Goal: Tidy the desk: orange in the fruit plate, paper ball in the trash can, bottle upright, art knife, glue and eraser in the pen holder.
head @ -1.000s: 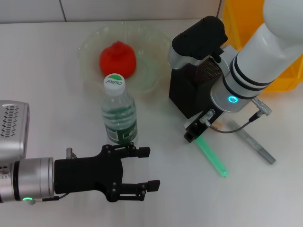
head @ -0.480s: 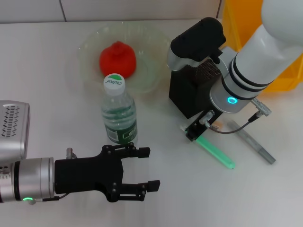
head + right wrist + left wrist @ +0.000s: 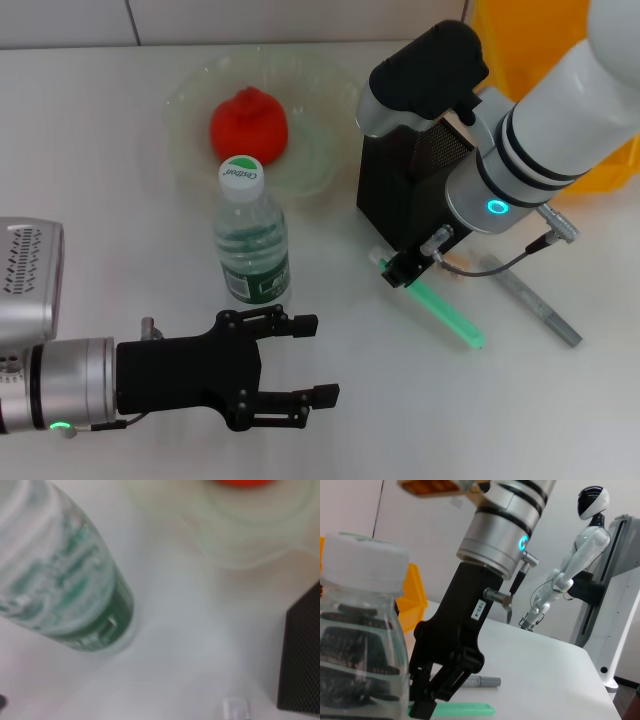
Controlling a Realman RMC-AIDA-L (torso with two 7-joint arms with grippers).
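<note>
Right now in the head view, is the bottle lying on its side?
No, the bottle stands upright, cap up, near the fruit plate.

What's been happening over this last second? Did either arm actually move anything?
The right pincer, shut on one end of the green stick, shifted a little toward the robot's left, swinging the stick with it; its far end slid across the table. The left pincer stayed open near the bottle, which stands upright as before. The orange in the fruit plate, the pen holder and the grey stick did not move.
</note>
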